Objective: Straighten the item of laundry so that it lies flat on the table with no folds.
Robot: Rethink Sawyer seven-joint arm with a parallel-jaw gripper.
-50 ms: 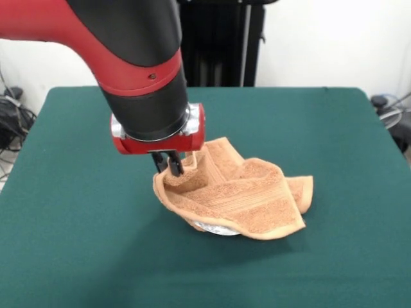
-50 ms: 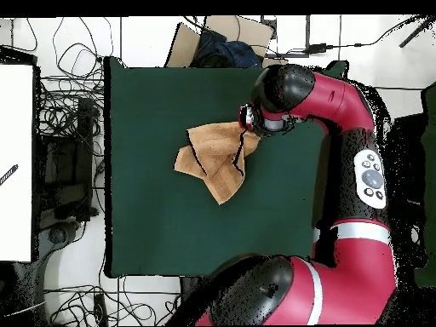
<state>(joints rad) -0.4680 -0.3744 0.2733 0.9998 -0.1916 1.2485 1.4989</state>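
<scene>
Under the crumpled towel (image 1: 241, 196), a white label (image 1: 215, 228), unreadable.

Tangled black cables (image 2: 64, 128) are seen on the floor beside the table in the overhead view. A white panel (image 2: 17, 162) is seen at that picture's left edge. A cardboard box (image 2: 217, 38) holding dark blue fabric (image 2: 226, 51) is placed at the top edge. A black stand (image 1: 218, 42) is seen against the white wall (image 1: 334, 38) in the front view.
</scene>
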